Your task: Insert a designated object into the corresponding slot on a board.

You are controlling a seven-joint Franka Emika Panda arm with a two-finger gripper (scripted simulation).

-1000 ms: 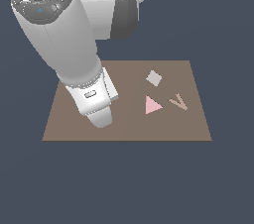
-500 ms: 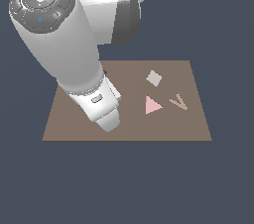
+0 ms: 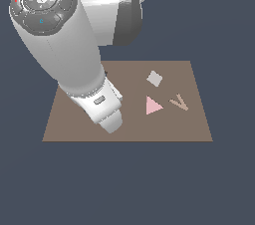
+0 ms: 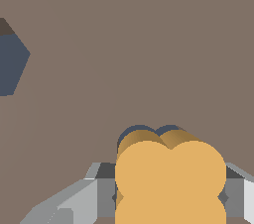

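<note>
1. We see the gripper closed on the orange clover piece, its fingers flanking it.
2. The piece sits low over the brown board, a dark navy slot peeking out from just behind its lobes.
3. In the exterior view, the arm hides the piece; a pink triangle and grey square lie toward that view's right.

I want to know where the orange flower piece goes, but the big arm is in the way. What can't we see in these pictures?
- Exterior view: the arm hides the orange piece and its slot; only the board around it shows.
- Wrist view: the orange piece covers the slot, except a dark rim peeking behind it.
- Wrist view: the picture's edge cuts off the piece and the gripper holding it.
- Wrist view: another cutout is cut off at the edge.
</note>
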